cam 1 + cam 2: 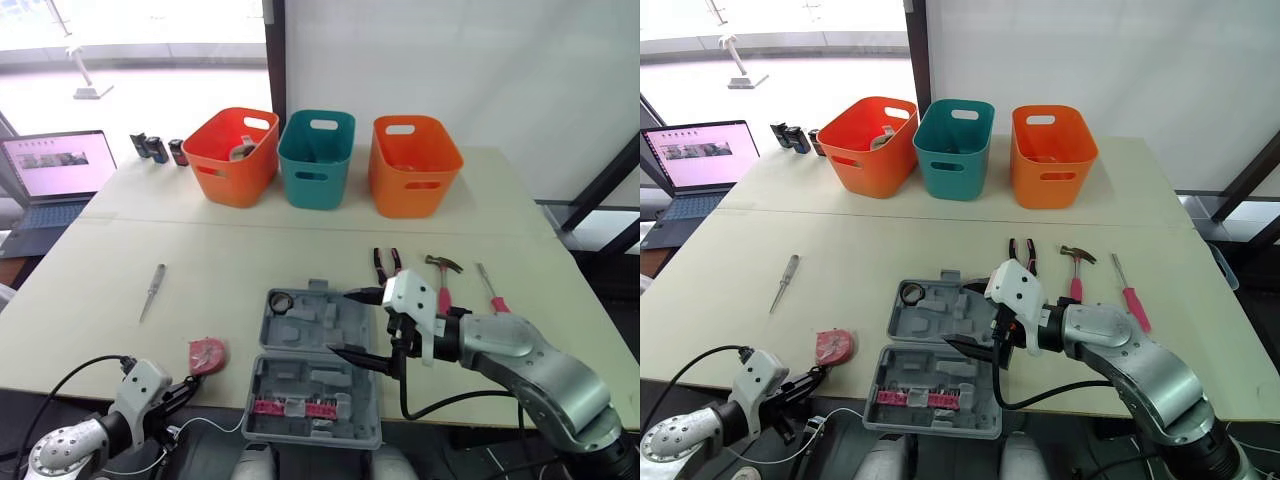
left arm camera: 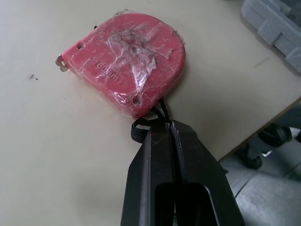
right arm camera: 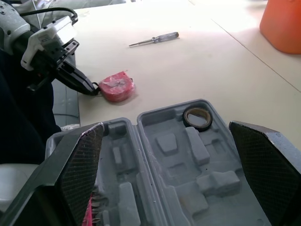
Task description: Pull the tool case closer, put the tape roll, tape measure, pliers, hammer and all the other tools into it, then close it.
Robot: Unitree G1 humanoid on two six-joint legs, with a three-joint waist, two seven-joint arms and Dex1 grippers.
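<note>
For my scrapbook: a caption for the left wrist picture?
Left tool pinching the strap of the red tape measure on the table.

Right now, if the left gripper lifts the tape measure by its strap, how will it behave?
The tape measure would probably dangle and swing: the left gripper pinches only its thin strap. Flat-sided, it likely won't roll.

Across the upper middle of the frame, a left orange bin (image 1: pixel 232 157), a teal bin (image 1: pixel 316 160) and a right orange bin (image 1: pixel 414 165) stand in a row on the pale bench (image 1: pixel 200 250). Small dark canisters (image 1: pixel 158 149) sit just left of them, and an open laptop (image 1: pixel 55 175) shows at the upper left.
</note>
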